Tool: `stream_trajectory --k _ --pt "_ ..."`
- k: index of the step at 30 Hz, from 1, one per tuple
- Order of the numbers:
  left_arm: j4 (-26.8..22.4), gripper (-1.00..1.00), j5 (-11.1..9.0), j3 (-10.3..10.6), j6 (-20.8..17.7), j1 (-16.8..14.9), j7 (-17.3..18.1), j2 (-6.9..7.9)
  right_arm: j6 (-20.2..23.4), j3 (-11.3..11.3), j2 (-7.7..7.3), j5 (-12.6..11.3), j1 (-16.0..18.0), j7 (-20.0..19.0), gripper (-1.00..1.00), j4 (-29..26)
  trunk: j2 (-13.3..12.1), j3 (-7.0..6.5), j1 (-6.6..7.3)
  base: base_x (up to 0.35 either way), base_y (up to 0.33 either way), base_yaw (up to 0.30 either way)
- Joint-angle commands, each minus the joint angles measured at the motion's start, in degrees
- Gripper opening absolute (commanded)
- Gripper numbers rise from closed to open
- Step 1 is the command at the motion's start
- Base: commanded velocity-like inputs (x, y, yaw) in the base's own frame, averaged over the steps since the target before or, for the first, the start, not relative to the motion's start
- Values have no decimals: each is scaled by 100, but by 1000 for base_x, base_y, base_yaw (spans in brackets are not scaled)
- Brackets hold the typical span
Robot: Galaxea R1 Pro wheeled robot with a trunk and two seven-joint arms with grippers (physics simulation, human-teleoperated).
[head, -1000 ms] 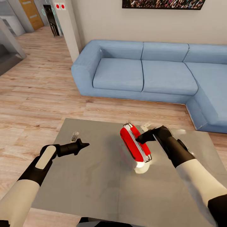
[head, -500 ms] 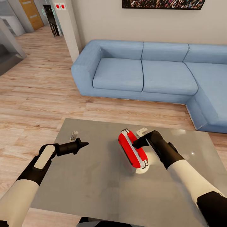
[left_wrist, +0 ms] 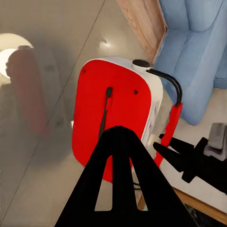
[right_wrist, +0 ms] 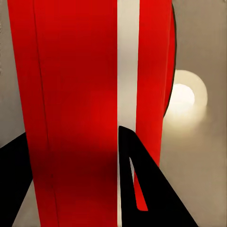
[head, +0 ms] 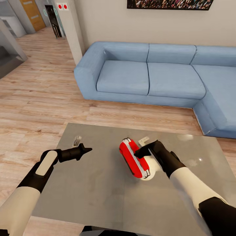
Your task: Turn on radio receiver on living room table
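I see a blue L-shaped sofa (head: 150, 73) against the beige wall (head: 108, 19), a framed crowd picture (head: 168, 4) above it, light wood floor (head: 42, 98) before it.

Bare grey top of the table (head: 98, 193) runs open across lower left and lower centre of the head view; only a small pale object (head: 77, 141) sits near its upper-left corner, just above the left gripper (head: 88, 150), whose fingers are closed to a point. Centre is blocked by the radio receiver (head: 132, 158), held up off the table with the right gripper (head: 138, 153) holding its red handle. The blue sofa (head: 150, 73) closes off the upper and right frame beyond a floor strip.
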State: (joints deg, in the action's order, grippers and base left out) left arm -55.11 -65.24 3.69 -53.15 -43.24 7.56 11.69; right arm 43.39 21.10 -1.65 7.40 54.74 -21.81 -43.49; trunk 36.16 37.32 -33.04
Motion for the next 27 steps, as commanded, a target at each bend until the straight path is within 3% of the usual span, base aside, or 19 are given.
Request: stream_trajectory --k 1,17,27 --pt "0 -100 1 0 1 0 0 0 -8 0 4 -21 1 1 -100 10 0 0 0 0 0 0" --pt "9 -100 2 0 6 0 -1 -2 -59 -10 30 -20 -2 13 -100 73 0 0 0 0 0 0" --pt "9 -100 0 0 6 0 0 -8 -518 15 137 -28 -2 314 -100 673 0 0 0 0 0 0"
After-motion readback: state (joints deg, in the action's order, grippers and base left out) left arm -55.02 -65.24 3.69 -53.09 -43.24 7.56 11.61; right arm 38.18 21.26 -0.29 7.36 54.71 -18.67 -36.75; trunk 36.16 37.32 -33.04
